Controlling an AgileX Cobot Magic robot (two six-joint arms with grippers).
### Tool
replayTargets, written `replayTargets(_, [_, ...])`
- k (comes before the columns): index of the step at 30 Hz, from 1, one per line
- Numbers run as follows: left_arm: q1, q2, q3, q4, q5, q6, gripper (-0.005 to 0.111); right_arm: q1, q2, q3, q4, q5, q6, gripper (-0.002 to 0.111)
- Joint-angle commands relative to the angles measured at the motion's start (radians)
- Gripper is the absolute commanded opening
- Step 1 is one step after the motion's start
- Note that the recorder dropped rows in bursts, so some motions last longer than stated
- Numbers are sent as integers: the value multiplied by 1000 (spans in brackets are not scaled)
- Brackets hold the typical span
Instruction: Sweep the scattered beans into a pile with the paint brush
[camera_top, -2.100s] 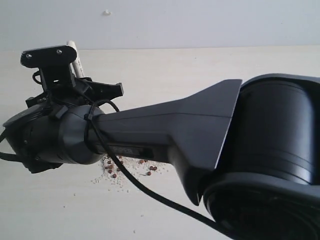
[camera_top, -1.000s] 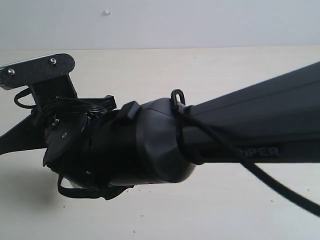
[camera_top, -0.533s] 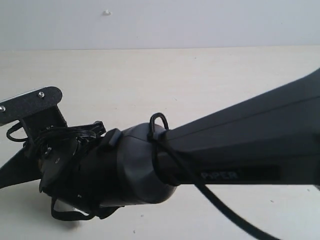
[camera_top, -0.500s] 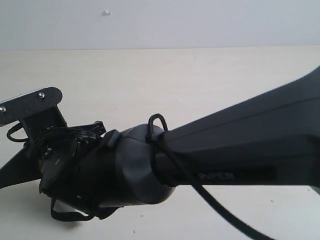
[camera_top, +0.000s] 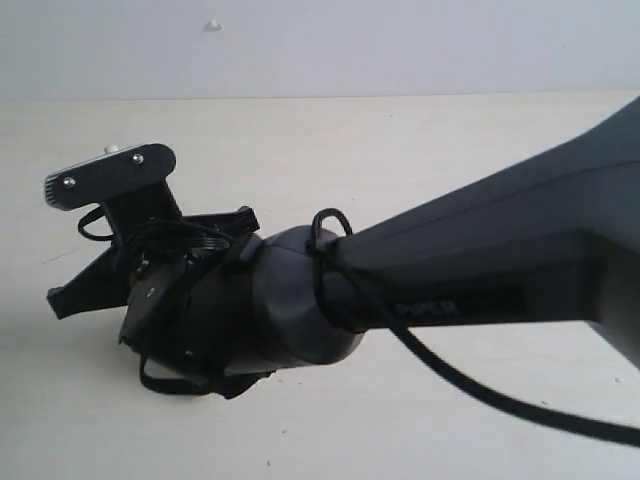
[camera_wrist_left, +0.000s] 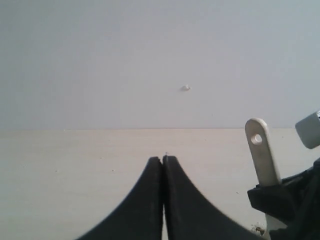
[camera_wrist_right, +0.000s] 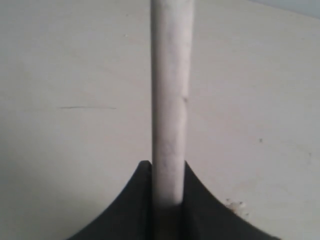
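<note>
The paint brush's pale wooden handle (camera_wrist_right: 169, 100) runs out straight from between the jaws of my right gripper (camera_wrist_right: 168, 167), which is shut on it. From the left wrist view the handle's end with its hole (camera_wrist_left: 260, 150) stands upright above the black right gripper (camera_wrist_left: 282, 200). Bristles and metal band are hidden. My left gripper (camera_wrist_left: 163, 159) is shut on nothing, low over the pale table. A few dark specks with pale grit (camera_wrist_left: 258, 230) lie by the brush; more grit (camera_wrist_right: 235, 205) shows beside the right jaw. In the exterior view the beans and the pile are hidden behind my right arm (camera_top: 450, 280).
The pale wooden table (camera_top: 400, 150) runs back to a plain light wall (camera_top: 400, 50) with a small white mark (camera_top: 213, 25). The black right arm and its cable (camera_top: 470, 390) fill most of the exterior view.
The right wrist has risen and shifted right from its low left position of half a second ago. The beans seen two seconds ago are now covered by the arm. Neither grip has changed.
</note>
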Motion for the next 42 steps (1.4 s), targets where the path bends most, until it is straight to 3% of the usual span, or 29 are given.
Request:
replayTargets(1, [3, -7, 0, -8, -8, -4, 0, -54, 8, 10, -3, 10, -20, 0])
replayTargets(13, [3, -7, 0, -8, -8, -4, 0, -104, -28, 8, -17, -50, -38, 0])
replayTargets(22, [3, -7, 0, -8, -8, -4, 0, -127, -229, 8, -17, -472, -365, 0])
replayTargets(26, [3, -7, 0, -8, -8, -4, 0, -252, -328, 8, -17, -957, -396, 0])
replayTargets(30, [3, -7, 0, -8, -8, -4, 0, -382, -359, 32, -7, -1314, -418, 0])
replayTargets(35, [3, -7, 0, -8, -8, -4, 0, -493, -348, 200, 168, -1509, -683, 0])
replayTargets(42, [3, -7, 0, -8, -8, -4, 0, -542, -257, 417, 409, -1654, -1177, 0])
